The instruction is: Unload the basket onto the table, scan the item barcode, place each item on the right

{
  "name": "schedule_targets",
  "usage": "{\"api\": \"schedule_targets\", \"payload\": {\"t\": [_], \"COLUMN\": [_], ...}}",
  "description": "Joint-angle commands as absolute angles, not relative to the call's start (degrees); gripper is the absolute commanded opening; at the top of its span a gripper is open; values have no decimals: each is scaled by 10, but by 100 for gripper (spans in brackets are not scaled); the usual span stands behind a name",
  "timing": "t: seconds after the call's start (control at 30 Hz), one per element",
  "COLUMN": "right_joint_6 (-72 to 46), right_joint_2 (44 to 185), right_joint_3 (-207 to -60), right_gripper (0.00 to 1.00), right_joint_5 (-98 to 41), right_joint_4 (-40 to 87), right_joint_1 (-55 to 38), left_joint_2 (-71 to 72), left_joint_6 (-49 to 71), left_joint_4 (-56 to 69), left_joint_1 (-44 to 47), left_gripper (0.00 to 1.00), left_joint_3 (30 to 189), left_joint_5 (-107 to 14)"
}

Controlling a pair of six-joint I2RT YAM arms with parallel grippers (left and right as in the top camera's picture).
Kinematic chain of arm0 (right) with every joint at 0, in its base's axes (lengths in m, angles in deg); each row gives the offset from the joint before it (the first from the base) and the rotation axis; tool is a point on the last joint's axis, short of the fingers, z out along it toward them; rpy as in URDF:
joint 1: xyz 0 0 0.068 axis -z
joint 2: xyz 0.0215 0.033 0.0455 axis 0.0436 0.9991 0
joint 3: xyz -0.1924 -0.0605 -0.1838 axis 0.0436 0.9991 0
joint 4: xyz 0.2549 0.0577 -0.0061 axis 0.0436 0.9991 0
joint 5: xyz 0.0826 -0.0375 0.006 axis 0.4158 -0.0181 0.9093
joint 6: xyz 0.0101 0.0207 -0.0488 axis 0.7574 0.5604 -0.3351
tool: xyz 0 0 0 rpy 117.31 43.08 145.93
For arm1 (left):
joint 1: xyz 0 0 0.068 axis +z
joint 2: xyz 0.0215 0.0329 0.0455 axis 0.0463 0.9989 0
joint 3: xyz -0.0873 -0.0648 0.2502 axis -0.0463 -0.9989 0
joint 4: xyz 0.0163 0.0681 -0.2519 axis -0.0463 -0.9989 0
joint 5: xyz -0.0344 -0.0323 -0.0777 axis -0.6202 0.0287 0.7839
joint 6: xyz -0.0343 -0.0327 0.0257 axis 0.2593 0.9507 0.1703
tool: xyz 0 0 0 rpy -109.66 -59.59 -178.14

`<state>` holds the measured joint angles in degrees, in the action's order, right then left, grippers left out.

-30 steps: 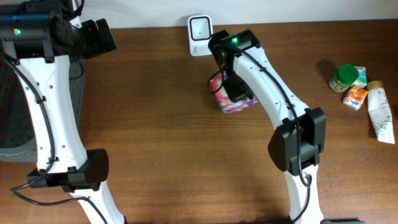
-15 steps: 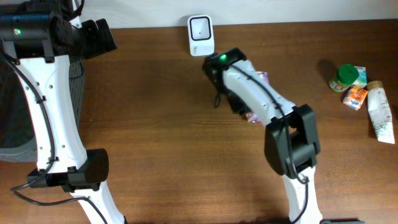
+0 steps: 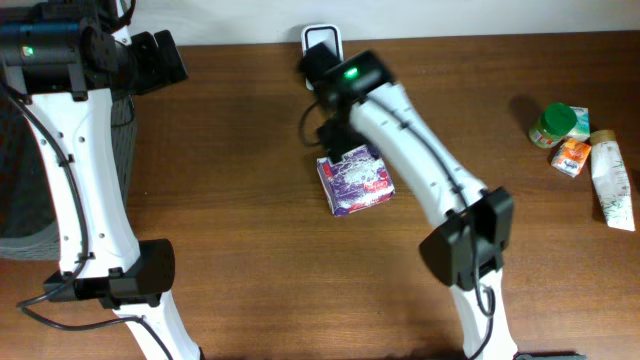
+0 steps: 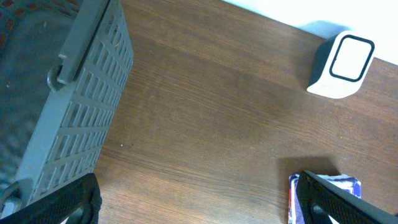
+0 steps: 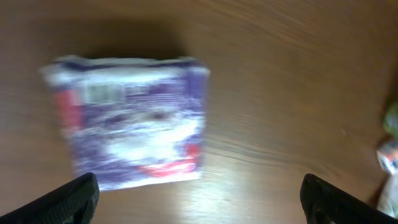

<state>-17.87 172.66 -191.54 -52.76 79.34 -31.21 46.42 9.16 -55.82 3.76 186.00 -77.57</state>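
Purple packet [image 5: 130,121] lies loose beneath spread right pincer [image 5: 201,203]

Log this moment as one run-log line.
purple packet: on table, ungripped | right gripper: open, clear of it | left gripper: open, empty | scanner: at back edge

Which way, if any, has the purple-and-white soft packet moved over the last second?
Yes: the purple-and-white soft packet shifted down-left overhead, away from the white box-shaped scanner.

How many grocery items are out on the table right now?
5: a purple packet mid-table, and a green-lidded jar, small teal carton, small orange carton and white tube clustered at the right edge. Others may be hidden.
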Motion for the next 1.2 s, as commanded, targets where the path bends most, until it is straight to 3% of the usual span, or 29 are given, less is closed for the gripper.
{"api": "schedule_targets", "payload": {"t": [0.0, 0.17, 0.3, 0.43, 0.5, 0.53, 0.63, 0.67, 0.7, 0.77, 0.87, 1.0, 1.17], "right_joint_6": [-238, -467, -491, -491, -491, -491, -491, -491, -490, -438, -429, -422, -283], "right_joint_2": [1721, 1721, 1721, 1721, 1721, 1721, 1721, 1721, 1721, 1721, 1714, 1711, 1711], "right_joint_3": [-1910, -1819, -1668, -1528, -1475, -1461, -1446, -1446, -1447, -1457, -1538, -1713, -1892], "right_gripper": [99, 99, 100, 89, 78, 72, 70, 65, 47, 40, 4, 4, 4], "right_joint_5": [-456, -77, 105, 189, 211, 211, 210, 211, 211, 211, 177, 61, -375], "right_joint_4": [799, 786, 670, 550, 509, 499, 487, 482, 477, 480, 537, 662, 754], "right_joint_1": [-197, -35, 23, 13, -1, -10, -38, -49, -59, -62, -62, -67, -126], "left_joint_2": [453, 454, 453, 454, 454, 454, 453, 453, 453, 453, 453, 453, 453], "left_joint_6": [87, 87, 87, 87, 87, 87, 87, 87, 87, 87, 87, 87, 87], "left_joint_4": [-559, -559, -559, -559, -559, -559, -559, -559, -559, -559, -559, -559, -559], "left_joint_1": [40, 40, 40, 40, 40, 40, 40, 40, 40, 40, 40, 40, 40], "left_gripper": [99, 99, 99, 99, 99, 99, 99, 99, 99, 99, 99, 99, 99], "left_joint_3": [1865, 1865, 1865, 1865, 1865, 1865, 1865, 1865, 1865, 1865, 1865, 1865, 1865], "left_joint_5": [-780, -780, -780, -780, -780, -780, -780, -780, -780, -780, -780, -780, -780]}}
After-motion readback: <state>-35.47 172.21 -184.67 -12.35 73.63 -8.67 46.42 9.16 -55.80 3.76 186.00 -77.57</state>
